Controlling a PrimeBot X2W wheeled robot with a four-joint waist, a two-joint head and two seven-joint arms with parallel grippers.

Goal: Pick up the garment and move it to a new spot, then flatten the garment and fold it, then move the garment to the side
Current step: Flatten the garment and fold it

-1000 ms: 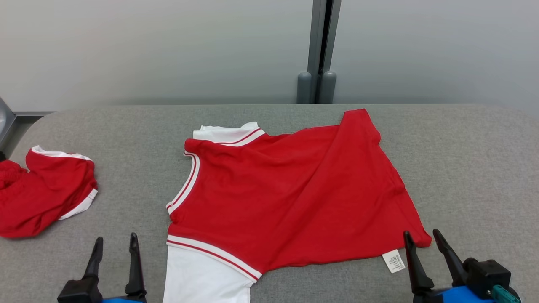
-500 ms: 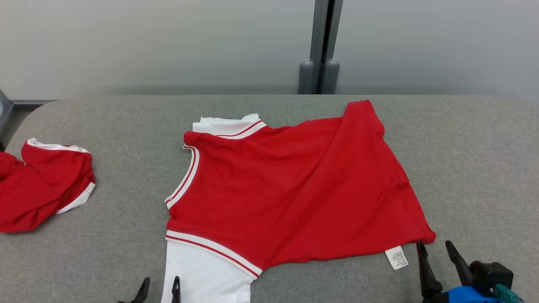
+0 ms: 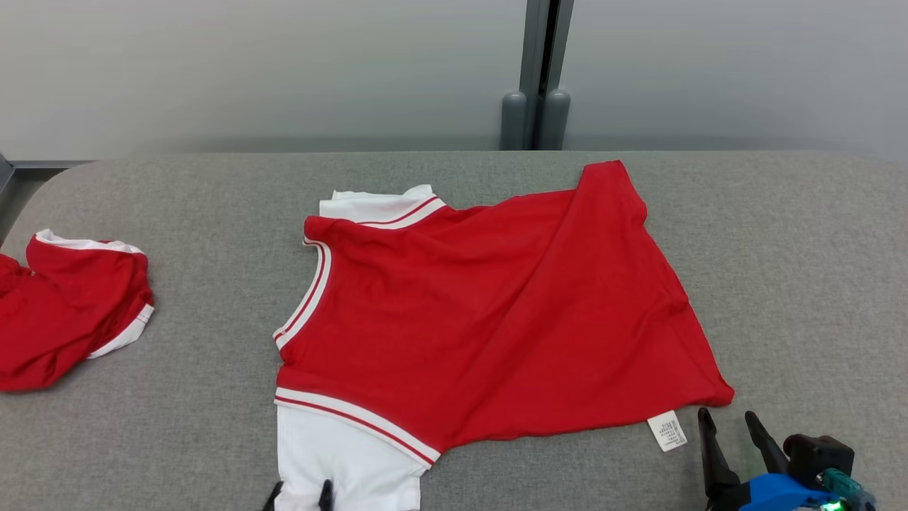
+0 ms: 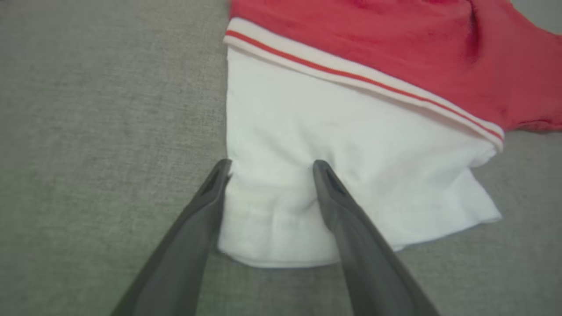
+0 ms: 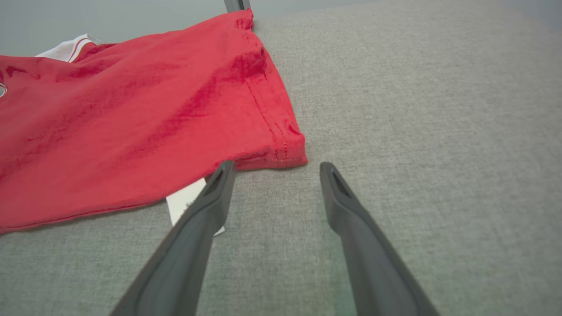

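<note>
- Task item: red jersey garment [image 3: 496, 319] with white sleeves and red-striped white trim. It lies in the middle of the grey fabric-covered table [image 3: 794, 241], neckline to the robot's left, hem to its right.
- Relocation step looks done. It has its own spot, well apart from the crumpled red-and-white cloth heap [image 3: 71, 312] at the table's left end.
- Flattening is partial, my read:
  - body is mostly spread
  - a long diagonal crease runs across the red panel
  - the hem line is skewed
  - the far sleeve is half tucked under the shoulder
- Left gripper [image 4: 271, 169]: fingers splayed wide, nothing pinched. The tips straddle the near white sleeve [image 4: 351, 145] close to its cuff, one at the sleeve's side edge and the other over the cloth. The cloth puckers slightly between them, but they're hovering above it.
- Right gripper [image 5: 276, 167]: fingers likewise apart, empty. It is over bare table just short of the near hem corner [image 5: 287, 149], and the white care label [image 5: 186, 206] lies beside one finger.
- Likely step in hand: take the sleeve and hem corner and pull the near edge straight.
- Left to do: finish smoothing, all the folds, then shift it to the side. Nothing shows any of that started.
</note>
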